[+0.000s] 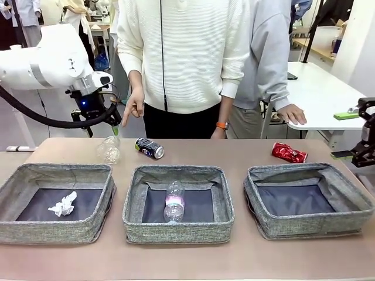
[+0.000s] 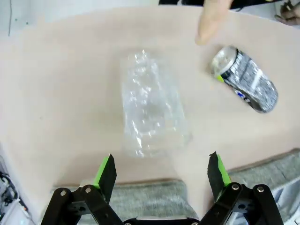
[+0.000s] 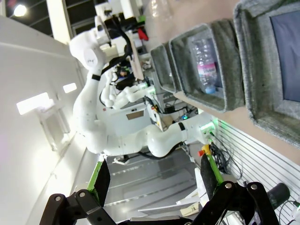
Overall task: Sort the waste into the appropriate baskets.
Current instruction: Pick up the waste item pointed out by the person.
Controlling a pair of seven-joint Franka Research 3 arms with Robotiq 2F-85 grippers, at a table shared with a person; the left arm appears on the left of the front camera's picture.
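Observation:
My left gripper (image 1: 102, 126) hangs open just above a crushed clear bottle (image 1: 109, 151) at the table's far left. In the left wrist view that crushed bottle (image 2: 152, 112) lies ahead of the open left gripper (image 2: 161, 164), apart from its fingers. A dark blue can (image 1: 150, 148) lies beside it, with a person's finger (image 2: 211, 21) pointing down near it. A crushed red can (image 1: 289, 153) rests behind the right basket (image 1: 351, 199). The left basket (image 1: 35, 229) holds a white tissue (image 1: 63, 205). The middle basket (image 1: 176, 231) holds a pink-labelled bottle (image 1: 174, 202). My right gripper (image 3: 152, 171) is open and holds nothing, off the table's right edge (image 1: 360, 153).
Two people stand at the far side of the table; one hand (image 1: 133, 108) hangs over the far edge near my left gripper. A white side table (image 1: 322, 93) stands at the back right. Bare tabletop runs along the near edge in front of the baskets.

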